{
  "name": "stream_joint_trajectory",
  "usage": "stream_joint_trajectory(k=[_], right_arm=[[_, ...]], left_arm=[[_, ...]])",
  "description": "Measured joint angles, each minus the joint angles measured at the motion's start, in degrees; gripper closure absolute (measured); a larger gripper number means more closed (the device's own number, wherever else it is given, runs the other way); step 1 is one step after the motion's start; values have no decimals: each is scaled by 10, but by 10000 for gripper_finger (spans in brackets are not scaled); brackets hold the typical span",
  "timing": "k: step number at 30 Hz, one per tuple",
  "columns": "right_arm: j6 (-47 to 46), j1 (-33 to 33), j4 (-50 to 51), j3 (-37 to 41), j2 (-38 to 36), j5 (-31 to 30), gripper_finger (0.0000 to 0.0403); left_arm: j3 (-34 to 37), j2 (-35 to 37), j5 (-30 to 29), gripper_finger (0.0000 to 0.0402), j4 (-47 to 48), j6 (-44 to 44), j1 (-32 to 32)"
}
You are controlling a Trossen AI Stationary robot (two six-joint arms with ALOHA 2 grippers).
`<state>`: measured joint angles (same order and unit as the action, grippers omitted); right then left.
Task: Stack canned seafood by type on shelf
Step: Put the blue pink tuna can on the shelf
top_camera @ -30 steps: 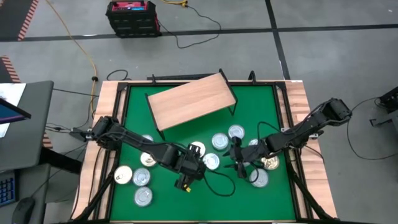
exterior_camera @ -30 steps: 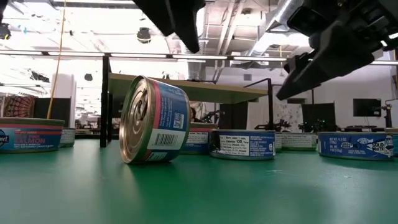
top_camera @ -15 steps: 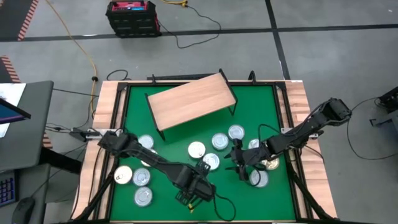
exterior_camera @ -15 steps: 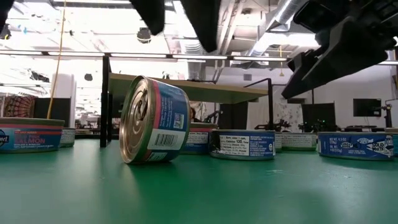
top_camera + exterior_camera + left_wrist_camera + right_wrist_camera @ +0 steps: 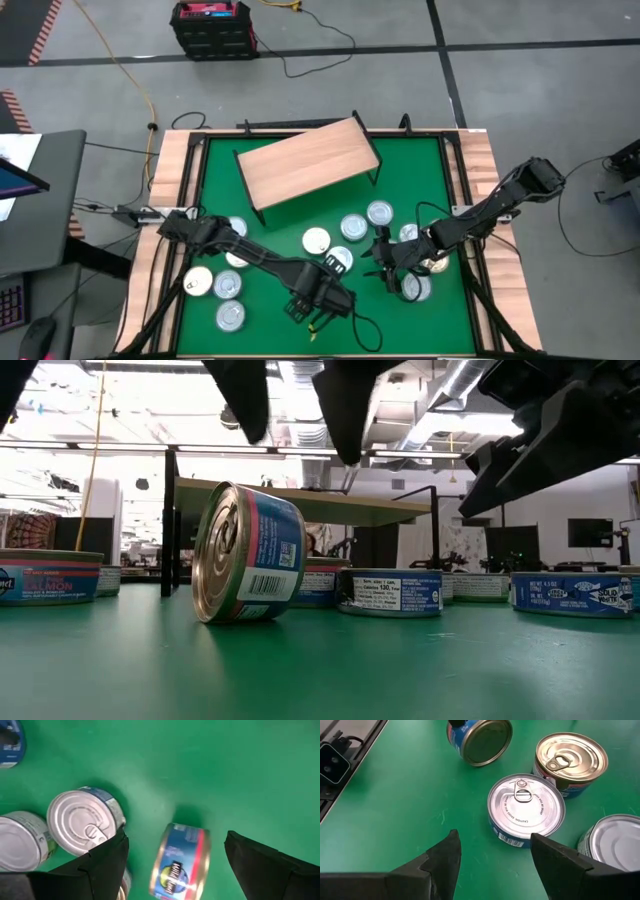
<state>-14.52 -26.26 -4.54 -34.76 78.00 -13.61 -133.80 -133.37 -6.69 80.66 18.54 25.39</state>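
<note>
left gripper [image 5: 175, 852] hangs wide-fingered over the tipped blue-and-red round tin [image 5: 179, 861], probably to straddle it; right gripper [image 5: 492, 852], also spread, hovers over a silver-lidded flat tin [image 5: 526, 810].

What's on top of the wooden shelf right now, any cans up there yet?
No cans: the shelf top is bare wood in the high view. Beneath it, the board hides the table, though the low view shows none there.

We saw the shelf [image 5: 308, 160] standing at the far middle of the counter [image 5: 420, 160]. In front of it, a group of cans [image 5: 352, 228] lay flat near the middle and right. Three more cans [image 5: 222, 298] lay at the near left. One can on its edge [image 5: 247, 553] stood near the front, under the left gripper [image 5: 318, 305]. The right gripper [image 5: 388, 275] hung just beside the right-hand cans.
</note>
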Motion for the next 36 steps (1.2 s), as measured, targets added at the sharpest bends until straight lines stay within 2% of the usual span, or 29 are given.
stream_joint_trajectory(k=[6, 13, 23, 27, 33, 36], right_arm=[[0, 0, 2, 0, 0, 0, 138], [0, 0, 4, 0, 0, 0, 138], [0, 0, 3, 0, 0, 0, 138], [-1, 0, 3, 0, 0, 0, 138], [-1, 0, 3, 0, 0, 0, 138], [-1, 0, 3, 0, 0, 0, 138]], left_arm=[[0, 0, 4, 84, 9, 6, -3], [44, -13, -3, 84, 24, 19, -4], [93, -12, -50, 89, 30, 48, -6], [108, -12, -47, 127, 37, 47, -6], [109, -12, -47, 217, 43, 31, -6], [109, -11, -46, 226, 50, 15, -6]])
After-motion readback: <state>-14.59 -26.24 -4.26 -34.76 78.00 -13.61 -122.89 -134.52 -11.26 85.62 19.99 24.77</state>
